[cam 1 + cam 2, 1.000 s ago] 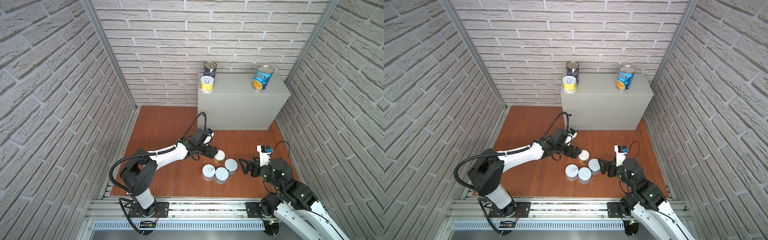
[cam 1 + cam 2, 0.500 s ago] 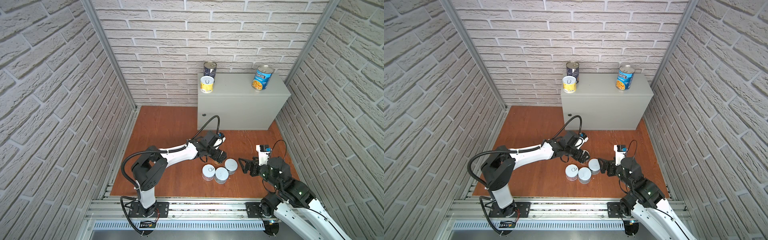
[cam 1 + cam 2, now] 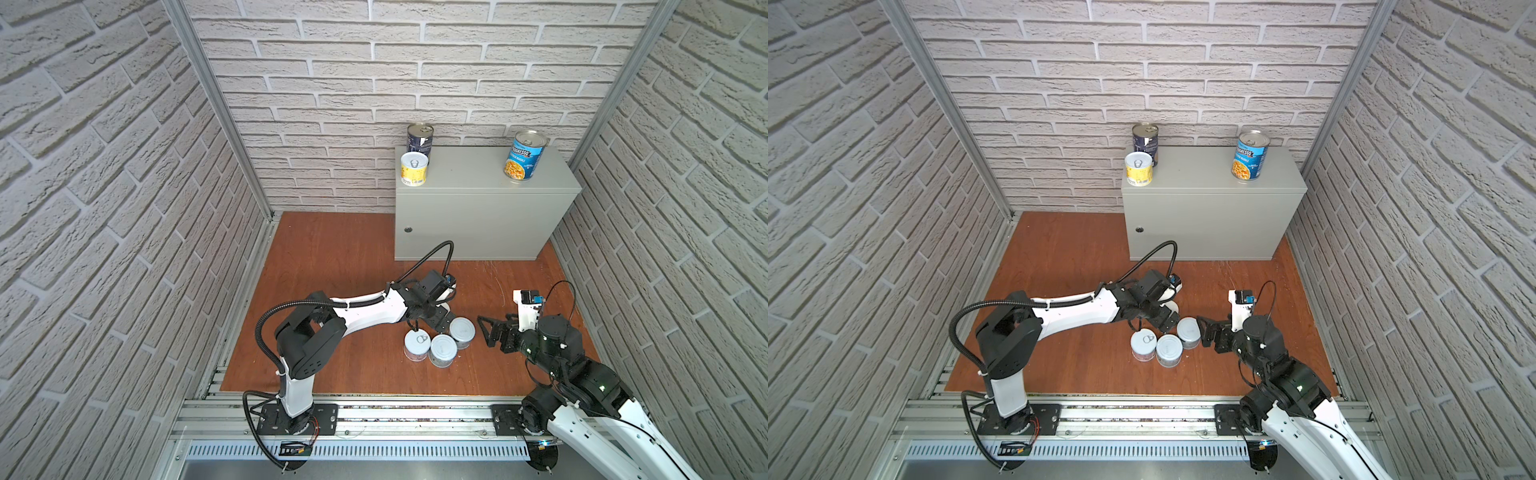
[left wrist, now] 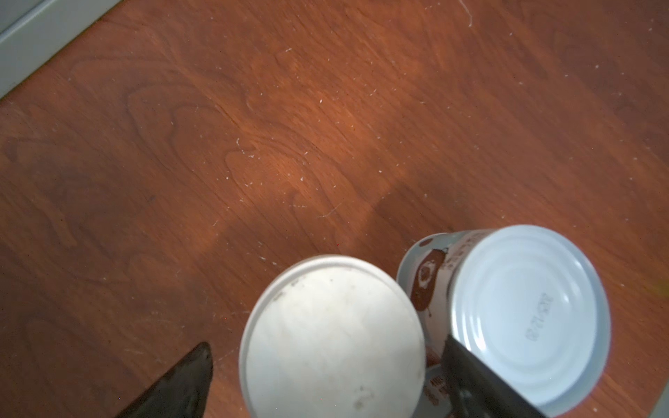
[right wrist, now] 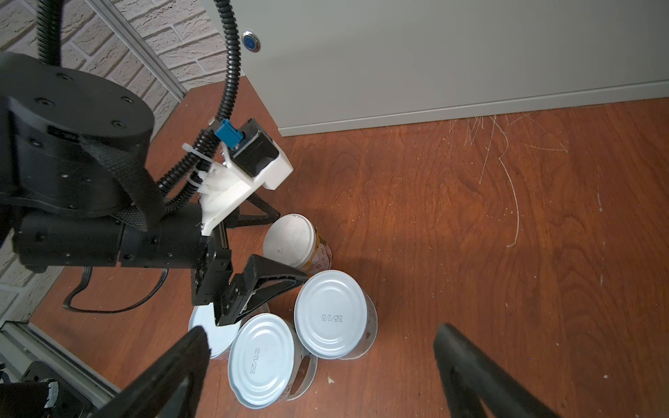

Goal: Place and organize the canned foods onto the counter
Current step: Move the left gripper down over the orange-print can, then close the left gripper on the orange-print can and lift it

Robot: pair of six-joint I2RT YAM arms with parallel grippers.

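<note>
My left claw (image 4: 325, 347) stands open around the cream-lidded can (image 5: 289, 239) on the floor (image 3: 332, 270), near the tabletop (image 3: 469, 174). The neighbour can (image 4: 528, 318) stands just beside it, so closing could, I think, knock it over. My right claw (image 3: 485, 332) hangs open.

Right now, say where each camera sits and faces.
Top views: high in front, looking down and back at the counter, left arm whole, right arm cut off by the bottom edge.
Left wrist: on the left arm, looking down at a can between the open left pincer tips.
Right wrist: low on the right arm, facing the counter past the open right pincer; left arm shows.
Shared: both wrist views show that can.
</note>
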